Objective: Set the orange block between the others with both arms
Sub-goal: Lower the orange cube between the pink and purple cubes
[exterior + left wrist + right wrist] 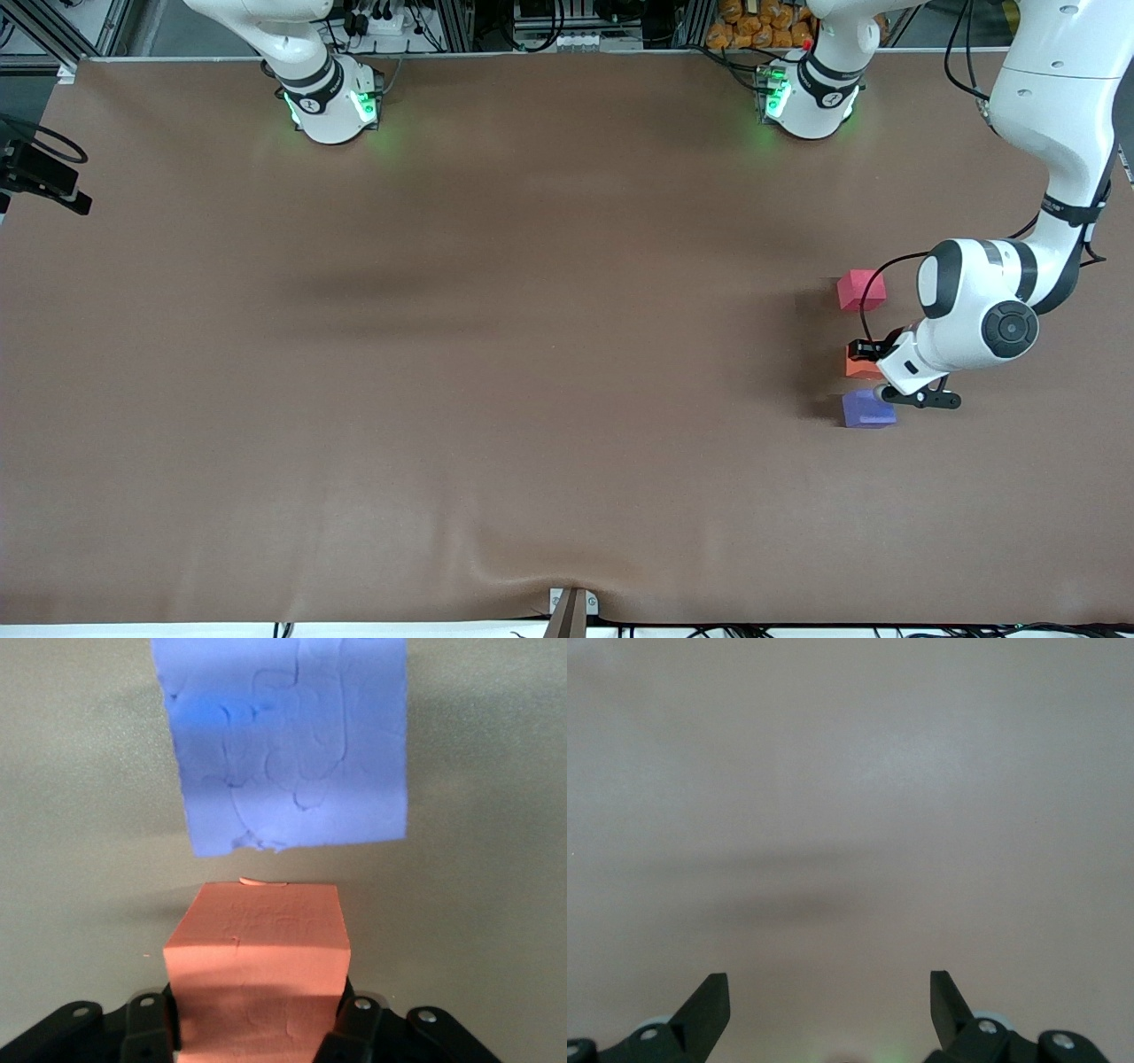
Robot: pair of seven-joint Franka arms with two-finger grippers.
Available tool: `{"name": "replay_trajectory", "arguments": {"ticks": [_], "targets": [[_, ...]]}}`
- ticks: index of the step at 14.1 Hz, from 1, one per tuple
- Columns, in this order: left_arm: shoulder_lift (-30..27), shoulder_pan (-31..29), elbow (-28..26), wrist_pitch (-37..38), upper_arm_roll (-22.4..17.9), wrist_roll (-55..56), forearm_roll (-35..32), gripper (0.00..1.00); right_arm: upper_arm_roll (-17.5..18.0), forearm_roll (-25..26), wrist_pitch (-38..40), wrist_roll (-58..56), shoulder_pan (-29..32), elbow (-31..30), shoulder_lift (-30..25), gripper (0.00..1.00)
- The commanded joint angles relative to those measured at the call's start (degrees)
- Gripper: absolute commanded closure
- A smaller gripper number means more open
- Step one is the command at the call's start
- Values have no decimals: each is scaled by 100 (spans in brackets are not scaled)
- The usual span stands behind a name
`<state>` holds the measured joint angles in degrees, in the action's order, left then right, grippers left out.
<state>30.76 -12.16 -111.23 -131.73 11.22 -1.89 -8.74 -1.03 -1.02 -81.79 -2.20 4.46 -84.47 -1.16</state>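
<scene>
While the orange block point(257, 979) is pinched between the fingers point(149, 1028) of the left gripper point(873, 361), it is held low over the gap between the other two cubes. Whether it is touching the table point(496, 354) cannot be told. The purple block point(867, 408) lies just beside it, nearer the front camera, with a narrow strip of table showing between them in the left wrist view. The pink block point(861, 290) sits farther from the camera, a clearer gap left on that side. The placing step is judged nearly done. What is called for next is a settling onto the table, an opening of the fingers, and a straight lift so neither neighbour is nudged. The right gripper point(829, 1010) is kept waiting, fingers spread wide over bare table.
</scene>
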Motion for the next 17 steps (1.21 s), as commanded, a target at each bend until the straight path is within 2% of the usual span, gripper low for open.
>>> {"name": "replay_trajectory", "arguments": {"ticks": [1, 17], "targets": [[-96, -85, -259, -125, 64, 171, -40, 81, 94, -47, 67, 456, 99, 27, -25, 0], [-61, -50, -259, -125, 117, 92, -40, 79, 138, -38, 190, 396, 81, 63, -34, 0]]}}
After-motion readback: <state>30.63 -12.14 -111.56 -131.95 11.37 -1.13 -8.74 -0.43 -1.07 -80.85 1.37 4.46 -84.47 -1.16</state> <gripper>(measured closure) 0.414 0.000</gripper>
